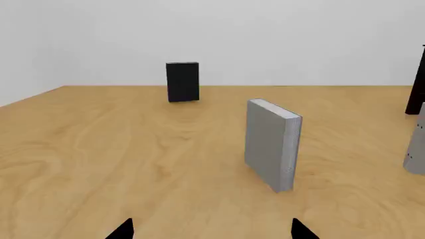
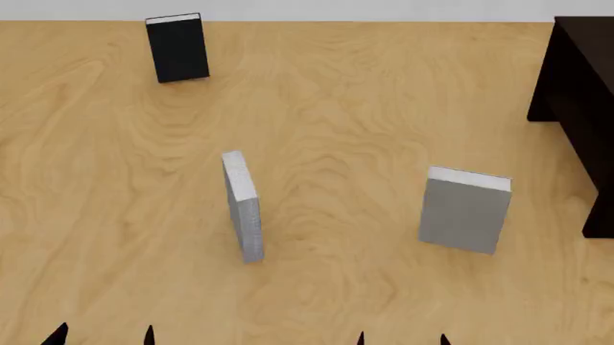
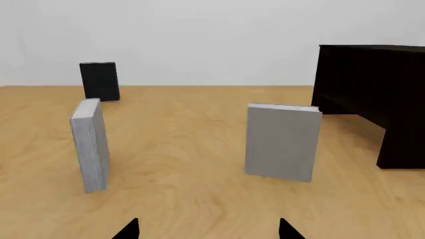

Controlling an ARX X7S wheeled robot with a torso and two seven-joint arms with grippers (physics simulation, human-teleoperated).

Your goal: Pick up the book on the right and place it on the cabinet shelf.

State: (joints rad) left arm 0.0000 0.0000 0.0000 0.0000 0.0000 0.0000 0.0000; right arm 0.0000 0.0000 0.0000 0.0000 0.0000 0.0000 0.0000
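The plain light-grey book (image 2: 464, 210) stands upright on the wooden table, right of centre; it also shows in the right wrist view (image 3: 281, 141), and its edge in the left wrist view (image 1: 416, 144). The dark cabinet (image 2: 582, 93) stands at the far right, and in the right wrist view (image 3: 371, 84); its shelf is not clearly visible. My left gripper (image 2: 103, 336) and right gripper (image 2: 401, 339) are open and empty at the near edge, well short of the book. Only the fingertips show in the left wrist view (image 1: 209, 230) and the right wrist view (image 3: 207, 229).
A speckled grey book (image 2: 243, 205) stands on edge at centre left, also seen in the left wrist view (image 1: 272, 143) and the right wrist view (image 3: 89, 144). A black book (image 2: 177, 47) stands at the far left. The wooden table (image 2: 326, 115) ends at a white wall.
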